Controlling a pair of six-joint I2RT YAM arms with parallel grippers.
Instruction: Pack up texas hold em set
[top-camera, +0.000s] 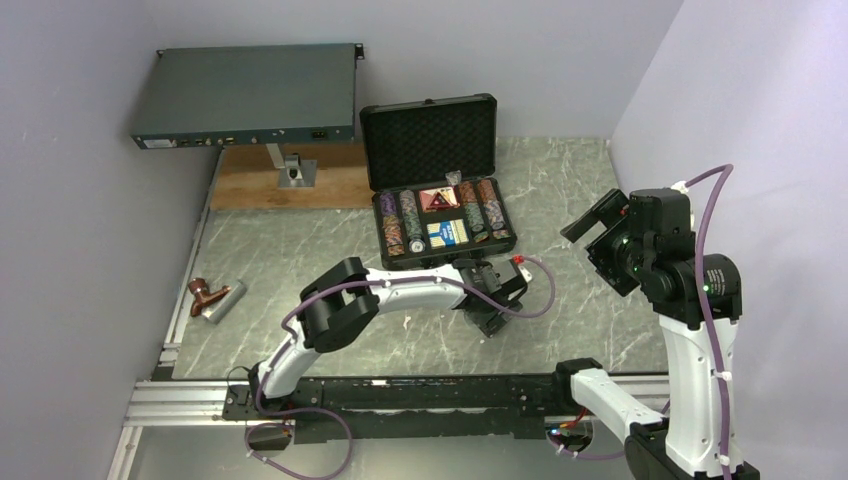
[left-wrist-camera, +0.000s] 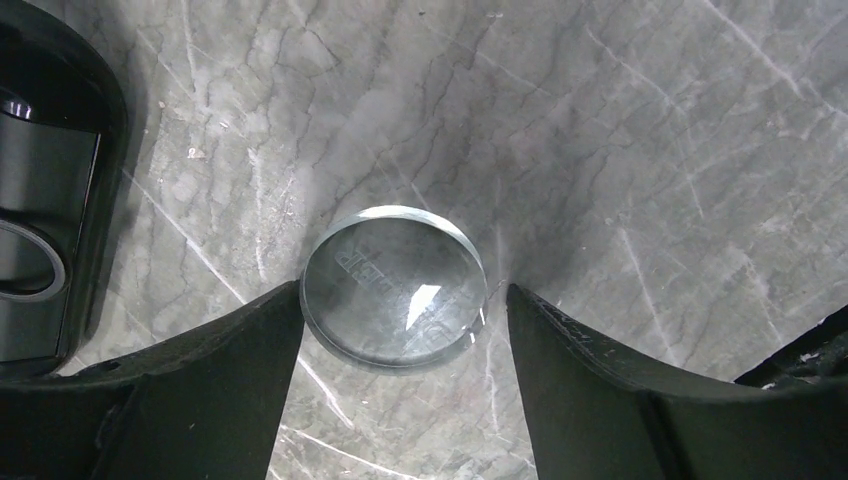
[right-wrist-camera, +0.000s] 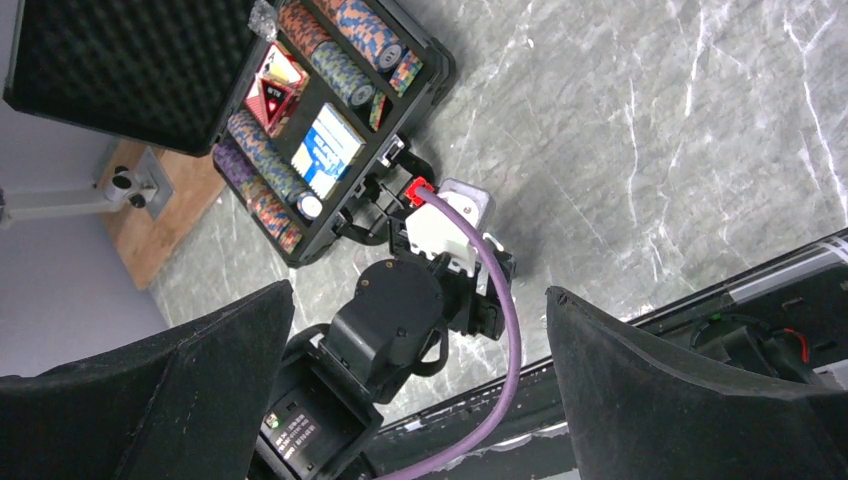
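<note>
**Grippers.** The left gripper (left-wrist-camera: 404, 300) has its jaws open either side of a clear round disc (left-wrist-camera: 393, 283) that lies flat on the marble table (left-wrist-camera: 650, 150) at the centre of the left wrist view. The finger at lower left (left-wrist-camera: 240, 360) touches or nearly touches the disc's rim. The finger at lower right (left-wrist-camera: 570, 370) stands apart from it. The right gripper (right-wrist-camera: 418, 292) is spread wide and holds nothing.

**Task item.** The briefcase (top-camera: 430, 140) stands open in the upper centre of the top view, lid raised. Chip rows (right-wrist-camera: 262, 150), a card deck (right-wrist-camera: 328, 150) and a red triangle (right-wrist-camera: 272, 98) are seated in its tray. The disc is outside the case, on the table just in front of it.

**Risks.**
- The disc looks thin, smooth and low. With the fingers unevenly placed, closing would likely shove it sideways before both pads bear on it.
- The pads could ride over the rim and close on nothing.
- A pinched edge could shoot out across the smooth surface.

**View comparison.**
- Only the left wrist view shows the disc; in the top view the gripper body hides it.
- The top and right wrist views show the tray contents and how near the left arm is to the case. The left wrist view shows neither clearly.
</note>
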